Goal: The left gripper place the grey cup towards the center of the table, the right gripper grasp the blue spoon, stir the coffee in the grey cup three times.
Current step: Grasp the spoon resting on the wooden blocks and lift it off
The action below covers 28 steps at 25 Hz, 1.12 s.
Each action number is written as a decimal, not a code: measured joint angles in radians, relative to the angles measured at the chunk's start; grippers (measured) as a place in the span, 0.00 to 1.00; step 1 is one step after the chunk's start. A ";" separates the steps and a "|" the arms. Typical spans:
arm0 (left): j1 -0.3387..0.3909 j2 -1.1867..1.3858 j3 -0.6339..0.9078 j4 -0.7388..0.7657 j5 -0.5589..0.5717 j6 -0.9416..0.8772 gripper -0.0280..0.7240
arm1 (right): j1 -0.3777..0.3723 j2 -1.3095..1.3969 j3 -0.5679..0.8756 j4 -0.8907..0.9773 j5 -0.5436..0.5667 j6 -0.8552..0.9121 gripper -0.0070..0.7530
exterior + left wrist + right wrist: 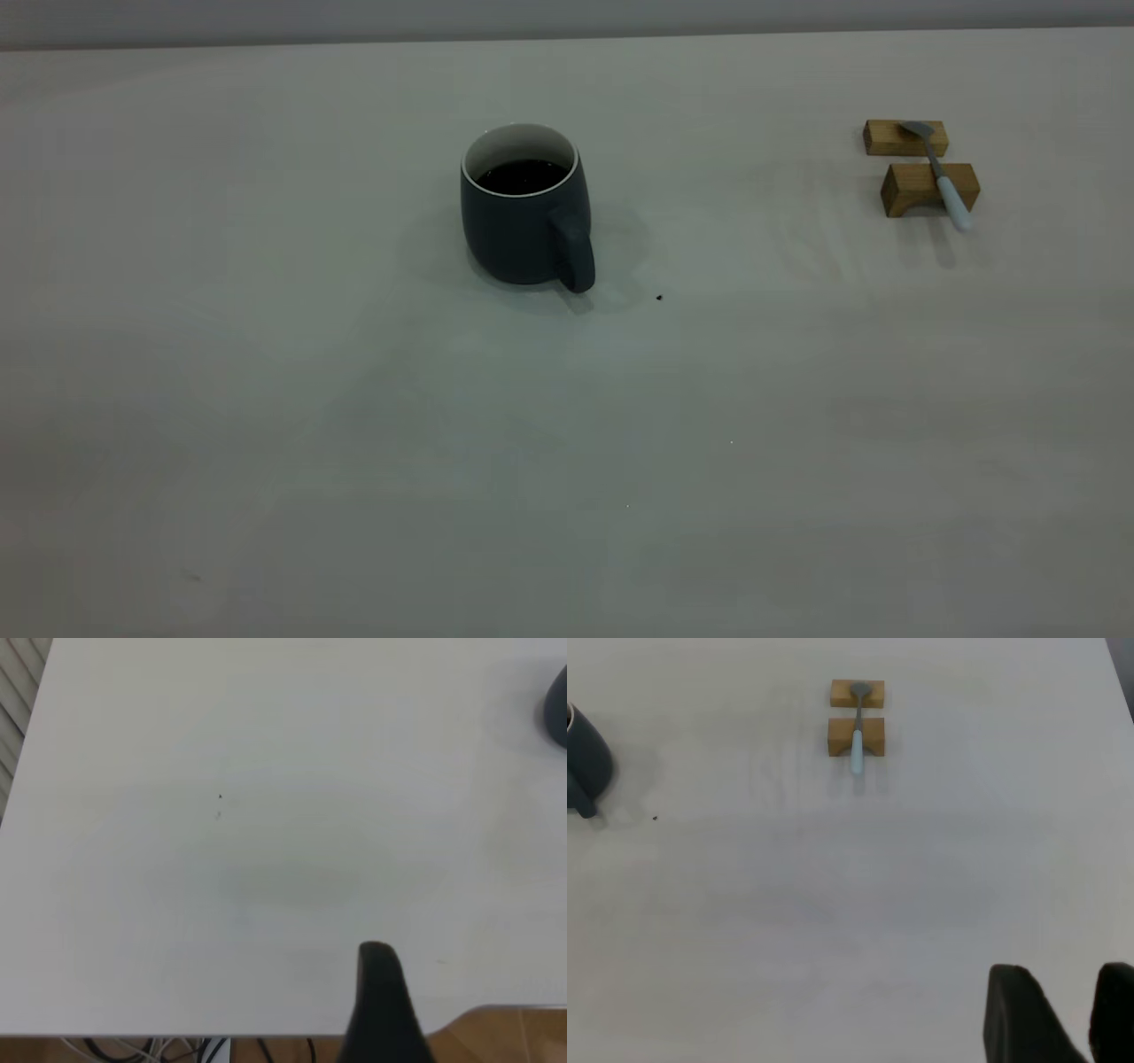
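The grey cup [523,226] stands upright near the middle of the table [354,425], handle toward the camera, with dark coffee [521,175] inside. The blue spoon [941,173] lies across two wooden blocks at the far right, bowl on the rear block. Neither gripper shows in the exterior view. In the left wrist view the left gripper [483,997] hovers over the table's near edge, far from the cup [558,713]; one finger [379,992] shows and the other lies past the frame. The right gripper [1074,1005] hangs empty, slightly open, well short of the spoon [857,735] and cup [586,757].
Two tan wooden blocks [905,138] [921,188] carry the spoon. A tiny black speck [658,298] lies just right of the cup. Cables and a brown floor [514,1036] show beyond the table's edge in the left wrist view.
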 joint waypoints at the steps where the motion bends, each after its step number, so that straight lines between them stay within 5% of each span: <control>1: 0.000 0.000 0.000 0.000 0.000 0.000 0.82 | 0.000 0.000 0.000 0.000 0.000 0.000 0.32; 28: 0.000 0.000 0.000 0.000 0.000 0.000 0.82 | 0.000 0.000 0.000 0.049 -0.002 0.000 0.32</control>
